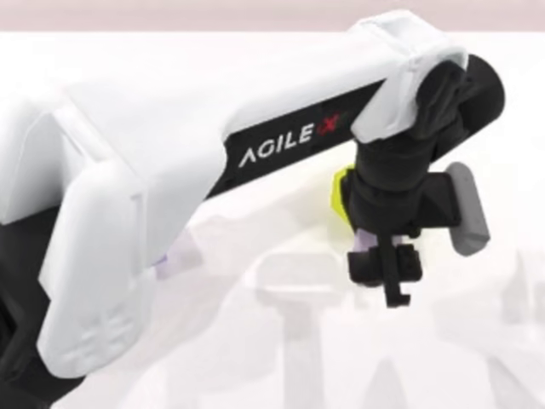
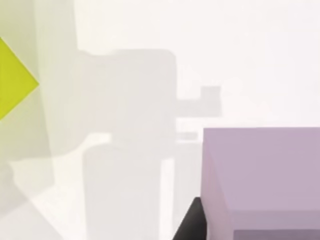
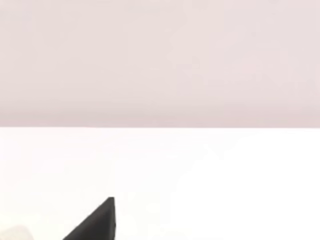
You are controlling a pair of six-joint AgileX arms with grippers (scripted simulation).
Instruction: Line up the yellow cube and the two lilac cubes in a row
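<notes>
1. Overhead, the left arm (image 1: 255,145) reaches from the 9 o'clock side across the table (image 1: 255,341) to just right of centre, with the left gripper (image 1: 387,273) pointing down at about 4 o'clock from the middle.
2. A lilac cube (image 1: 364,243) sits right at that gripper; only a sliver of it shows above the dark fingers (image 1: 370,266) in the top view, while the left wrist view shows it large and close (image 2: 265,175) beside one dark fingertip (image 2: 192,222).
3. Whether the fingers are clamped on this cube or merely beside it, I cannot tell.
4. The yellow cube (image 1: 341,194) lies just at 11 o'clock of the gripper, mostly hidden under the wrist; one corner of it appears in the left wrist view (image 2: 15,82).
5. The other lilac cube (image 1: 174,256) peeks from under the arm's white housing, toward 8 o'clock, well apart from the other two.
6. The right arm is outside the top view; its wrist view shows only bare table and one dark fingertip (image 3: 97,222).
</notes>
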